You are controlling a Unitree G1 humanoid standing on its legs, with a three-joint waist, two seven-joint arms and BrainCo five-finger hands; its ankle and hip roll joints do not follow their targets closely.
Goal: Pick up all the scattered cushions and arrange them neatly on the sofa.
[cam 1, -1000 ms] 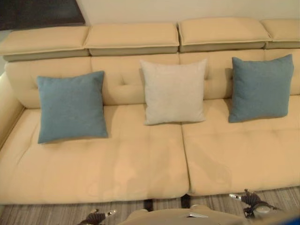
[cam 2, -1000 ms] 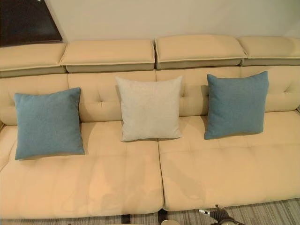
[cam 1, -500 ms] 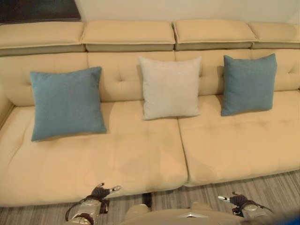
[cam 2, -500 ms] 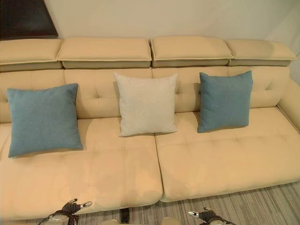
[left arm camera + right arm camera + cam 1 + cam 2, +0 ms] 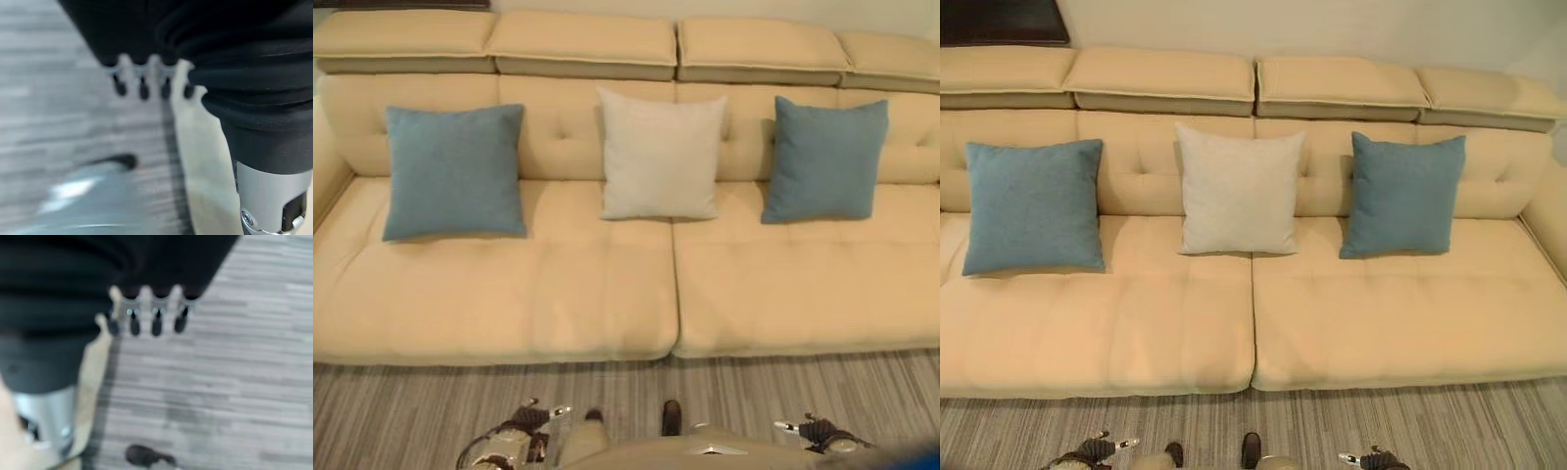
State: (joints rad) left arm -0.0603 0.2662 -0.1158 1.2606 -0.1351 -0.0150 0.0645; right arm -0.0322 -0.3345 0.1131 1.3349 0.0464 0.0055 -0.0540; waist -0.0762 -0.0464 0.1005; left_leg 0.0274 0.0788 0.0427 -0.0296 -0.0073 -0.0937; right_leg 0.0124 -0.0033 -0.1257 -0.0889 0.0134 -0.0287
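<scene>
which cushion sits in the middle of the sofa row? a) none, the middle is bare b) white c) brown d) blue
b: the white cushion leans upright against the sofa backrest between the left blue cushion and the right blue cushion.

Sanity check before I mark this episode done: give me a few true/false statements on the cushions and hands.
1. Three cushions lean against the sofa backrest. True.
2. The middle cushion is blue. False: the cream cushion sits between the left blue cushion and the right blue cushion.
3. A cushion lies on the striped floor. False: none shows on the visible floor.
4. The left hand holds a cushion. False: its fingers hang straight over the floor, holding nothing.
5. The right hand is open and holds nothing. True.
</scene>
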